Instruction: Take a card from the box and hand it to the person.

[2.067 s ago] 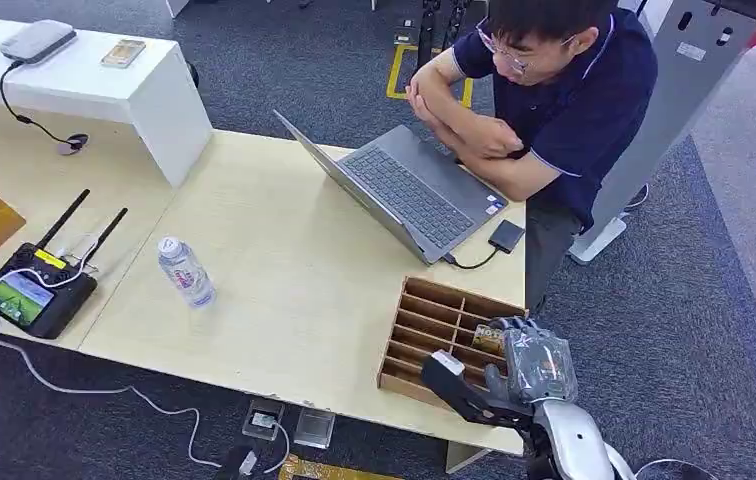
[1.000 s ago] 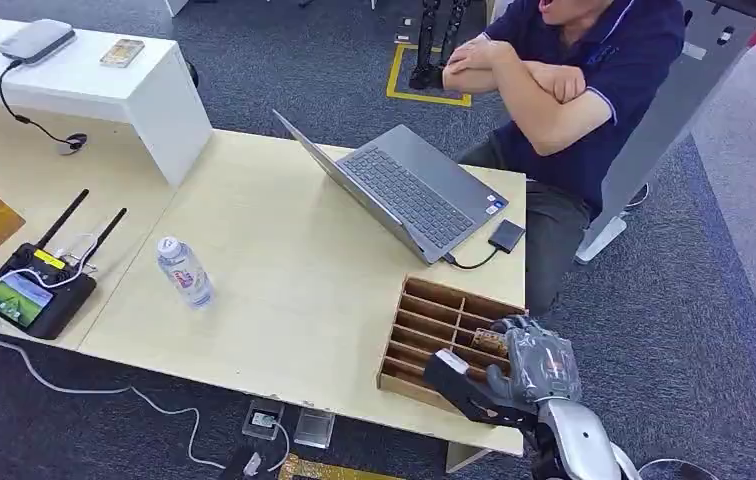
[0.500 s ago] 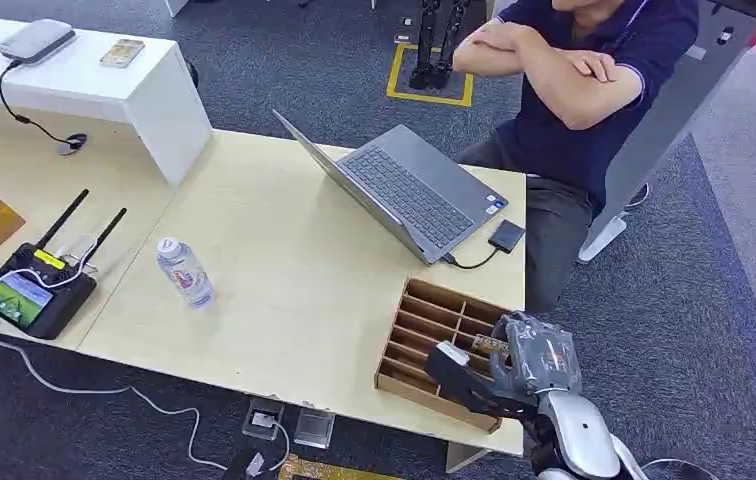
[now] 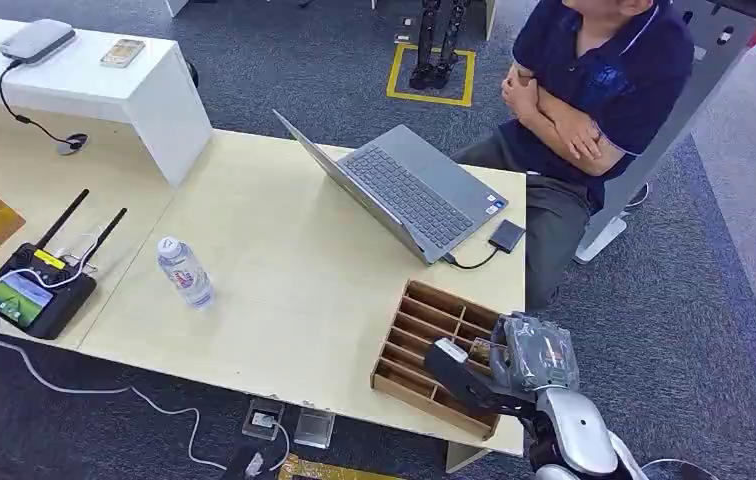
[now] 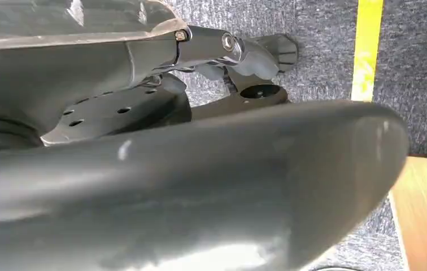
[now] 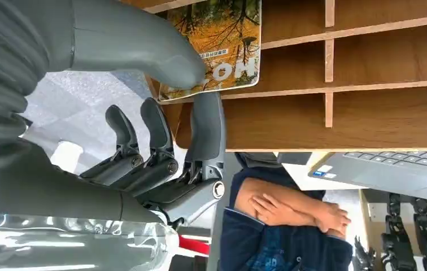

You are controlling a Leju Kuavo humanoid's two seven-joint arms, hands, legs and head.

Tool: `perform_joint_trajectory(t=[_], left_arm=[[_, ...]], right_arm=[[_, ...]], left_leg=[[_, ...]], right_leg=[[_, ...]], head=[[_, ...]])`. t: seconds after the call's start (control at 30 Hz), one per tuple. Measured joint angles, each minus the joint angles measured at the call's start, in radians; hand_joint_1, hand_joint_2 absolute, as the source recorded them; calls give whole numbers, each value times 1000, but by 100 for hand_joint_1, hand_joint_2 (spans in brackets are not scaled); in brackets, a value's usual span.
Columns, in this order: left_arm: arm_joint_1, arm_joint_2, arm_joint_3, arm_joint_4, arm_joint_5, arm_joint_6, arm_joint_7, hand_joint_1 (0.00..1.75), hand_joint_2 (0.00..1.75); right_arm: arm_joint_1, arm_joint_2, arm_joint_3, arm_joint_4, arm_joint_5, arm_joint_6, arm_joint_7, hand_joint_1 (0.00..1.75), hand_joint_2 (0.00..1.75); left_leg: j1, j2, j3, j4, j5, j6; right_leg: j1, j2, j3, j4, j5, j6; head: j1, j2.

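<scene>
Wooden slotted box [image 4: 432, 338] at the lower right of the head view, standing on the near right corner of the pale surface [image 4: 284, 270]; the right hand [image 4: 499, 365] rests at its right end. In the right wrist view the card [image 6: 218, 46], printed with autumn foliage, stands upright in an end slot of the box, its long axis pointing up out of the slot; the thick thumb [image 6: 138, 48] presses on its face while the index finger reaches over the box edge to its back, so the card appears pinched but not yet lifted out. The left hand [image 5: 200, 169] hangs over carpet; it is open and empty. The person [image 4: 584, 90], arms folded, sits at the upper right beyond the laptop [image 4: 404, 190], well apart from the card. Grey carpet surrounds the surface.
</scene>
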Motion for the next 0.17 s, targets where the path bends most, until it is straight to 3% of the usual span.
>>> perform_joint_trajectory(t=[0.17], left_arm=[[0,0,0,0,0,1,0,0,0]], right_arm=[[0,0,0,0,0,0,-2,143,175]], left_leg=[[0,0,0,0,0,0]], right_leg=[[0,0,0,0,0,0]], head=[[0,0]])
